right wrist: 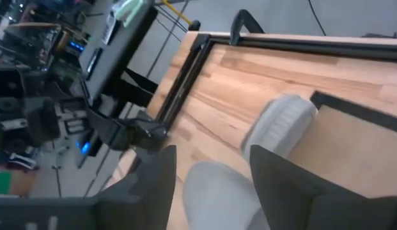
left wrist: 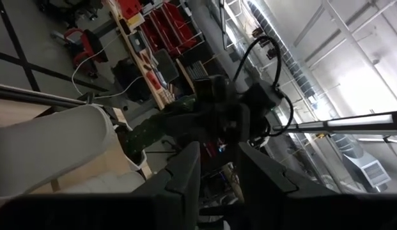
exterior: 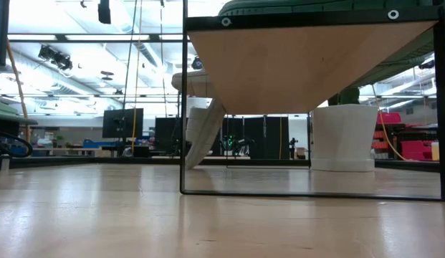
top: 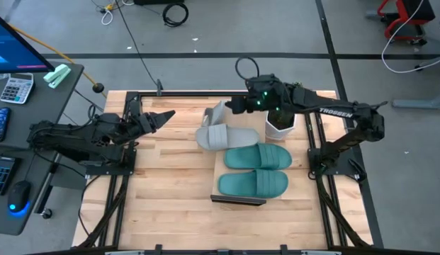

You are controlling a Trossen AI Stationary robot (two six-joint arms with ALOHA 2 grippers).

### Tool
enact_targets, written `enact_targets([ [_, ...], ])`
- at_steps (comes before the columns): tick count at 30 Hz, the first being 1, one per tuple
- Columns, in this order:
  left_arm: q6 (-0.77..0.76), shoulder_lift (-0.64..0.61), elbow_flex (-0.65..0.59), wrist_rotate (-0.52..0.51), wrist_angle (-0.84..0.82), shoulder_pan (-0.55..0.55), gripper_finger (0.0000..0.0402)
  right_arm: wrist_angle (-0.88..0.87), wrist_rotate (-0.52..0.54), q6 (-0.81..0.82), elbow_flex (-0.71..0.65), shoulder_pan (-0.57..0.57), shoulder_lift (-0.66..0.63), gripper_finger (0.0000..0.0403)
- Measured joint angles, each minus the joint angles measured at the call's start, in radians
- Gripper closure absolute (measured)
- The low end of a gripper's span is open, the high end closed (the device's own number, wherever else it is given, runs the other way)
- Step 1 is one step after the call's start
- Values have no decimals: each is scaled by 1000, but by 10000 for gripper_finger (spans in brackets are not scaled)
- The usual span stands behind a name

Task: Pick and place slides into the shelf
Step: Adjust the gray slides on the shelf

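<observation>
The shelf (top: 218, 170) stands raised on a dark frame at mid-table. Two teal slides (top: 258, 157) (top: 253, 184) lie side by side on it. One grey slide (top: 227, 137) lies at its far end, its toe (right wrist: 281, 124) hanging over the shelf's left edge. The other grey slide (top: 215, 113) stands steeply on the table and leans against the shelf's far left corner (exterior: 201, 132). My right gripper (top: 234, 105) is open just above it. My left gripper (top: 166, 115) hangs at the table's left, narrowly open on nothing. My right gripper comes slanting down from the table's right, its fingers (right wrist: 153, 185) near the leaning grey slide's upper end (right wrist: 217, 198). The slide shows beyond the fingertips. The finger on the left in the right wrist view is clear of it, but the right-hand one hides its own side of the slide, so I cannot tell whether that one touches it.
A white pot (top: 280, 126) with a green plant stands on the table right of the shelf's far end, under my right arm (exterior: 344, 136). Bare wood lies left of and in front of the shelf. A desk with a calculator (top: 16, 88) stands beyond the left edge.
</observation>
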Motion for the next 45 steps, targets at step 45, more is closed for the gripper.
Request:
enact_targets([
  [45, -79, 0, 0, -114, -23, 40, 294, -425, 44, -121, 519, -12, 274, 142],
])
